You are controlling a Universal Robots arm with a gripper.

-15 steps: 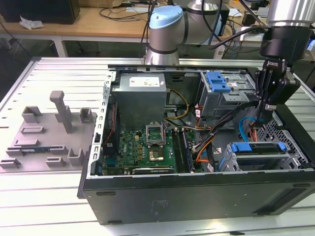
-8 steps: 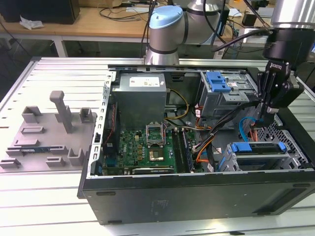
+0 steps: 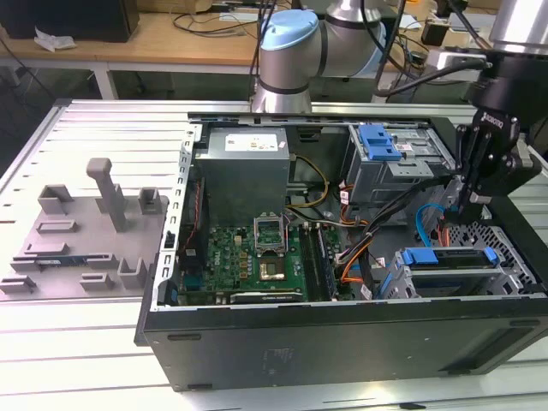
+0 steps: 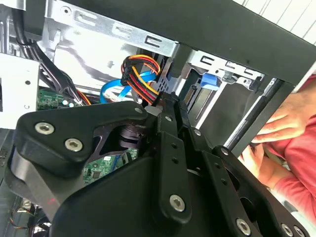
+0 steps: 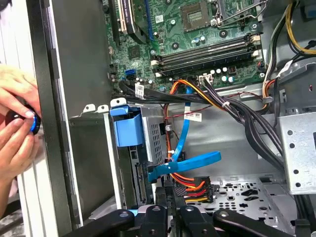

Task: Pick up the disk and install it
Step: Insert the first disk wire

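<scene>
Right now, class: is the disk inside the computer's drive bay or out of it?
Inside: the disk sits within the metal drive bay.

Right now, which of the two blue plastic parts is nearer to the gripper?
The blue frame on the disk, just below the gripper in the exterior view; the blue latch sits farther off, on the grey drive cage.

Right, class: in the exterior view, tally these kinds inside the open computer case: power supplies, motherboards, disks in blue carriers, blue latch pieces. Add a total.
power supply: 1
motherboard: 1
disk in blue carrier: 1
blue latch piece: 1
Total: 4
</scene>
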